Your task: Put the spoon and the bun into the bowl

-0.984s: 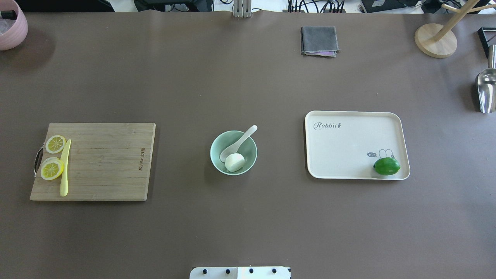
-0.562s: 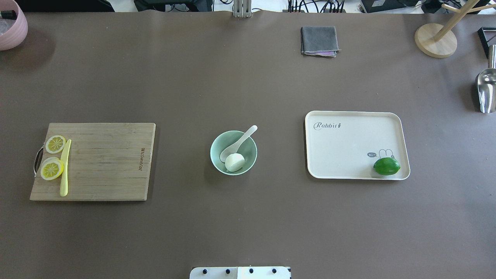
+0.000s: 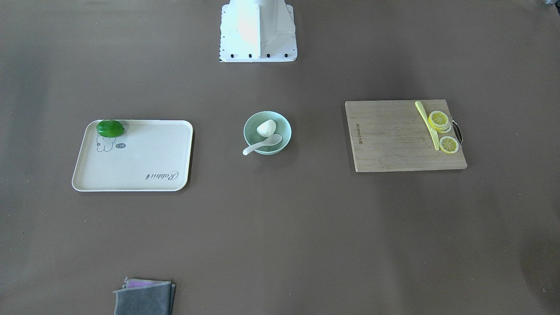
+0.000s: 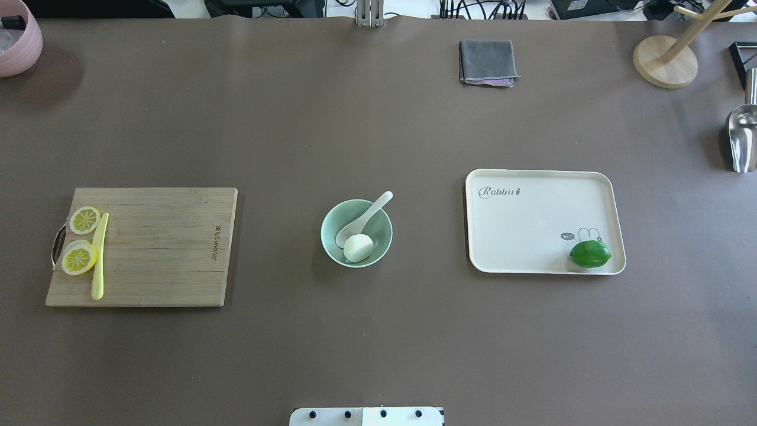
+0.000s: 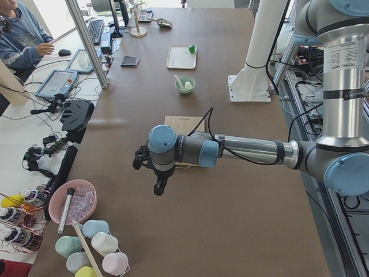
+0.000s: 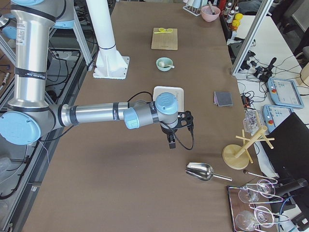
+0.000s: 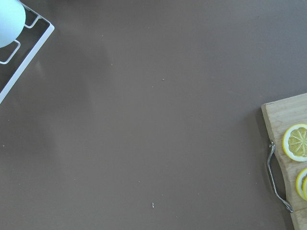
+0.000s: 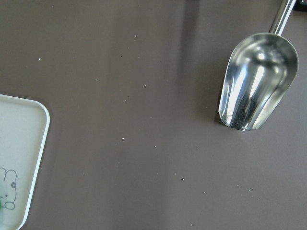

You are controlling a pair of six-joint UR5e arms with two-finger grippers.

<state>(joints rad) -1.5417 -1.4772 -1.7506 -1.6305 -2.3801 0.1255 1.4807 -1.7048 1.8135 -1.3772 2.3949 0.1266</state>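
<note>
The pale mint-green bowl [image 4: 385,235] stands at the table's middle. The white bun [image 4: 358,247] lies inside it, on the side nearer the robot. The white spoon [image 4: 366,216] rests with its scoop in the bowl and its handle over the far right rim. The front-facing view shows the same bowl [image 3: 287,131], bun [image 3: 266,127] and spoon [image 3: 262,144]. My left gripper [image 5: 157,186] shows only in the exterior left view, off beyond the cutting board. My right gripper [image 6: 172,140] shows only in the exterior right view, beyond the tray. I cannot tell whether either is open or shut.
A wooden cutting board [image 4: 159,248] with lemon slices [image 4: 80,258] and a yellow knife [image 4: 99,257] lies left of the bowl. A cream tray [image 4: 532,219] with a lime [image 4: 590,253] lies right. A grey cloth [image 4: 487,61], metal scoop [image 4: 742,139], wooden stand [image 4: 665,59] and pink bowl [image 4: 15,41] line the edges.
</note>
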